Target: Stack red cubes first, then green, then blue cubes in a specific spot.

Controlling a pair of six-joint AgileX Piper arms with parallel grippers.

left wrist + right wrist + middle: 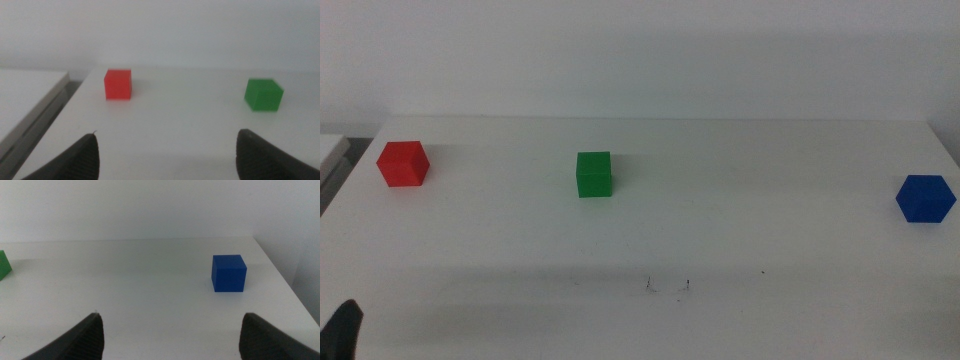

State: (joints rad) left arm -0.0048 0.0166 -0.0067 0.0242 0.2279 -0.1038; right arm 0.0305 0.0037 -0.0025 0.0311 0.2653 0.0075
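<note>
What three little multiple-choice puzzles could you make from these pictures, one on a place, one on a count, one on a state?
1. Which cube sits between the other two?
A red B green C blue
2. How many cubes are stacked?
A none B two C three
3. How do the left pincer's jaws stand?
A shut on a cube B shut, empty C open

Answers: 1 B, the green cube lies between the red cube and the blue cube. 2 A, all rest apart on the table. 3 C, the left pincer shows wide-apart jaws.

Overhead forward-down; 2 low wrist views share green cube (593, 174).
</note>
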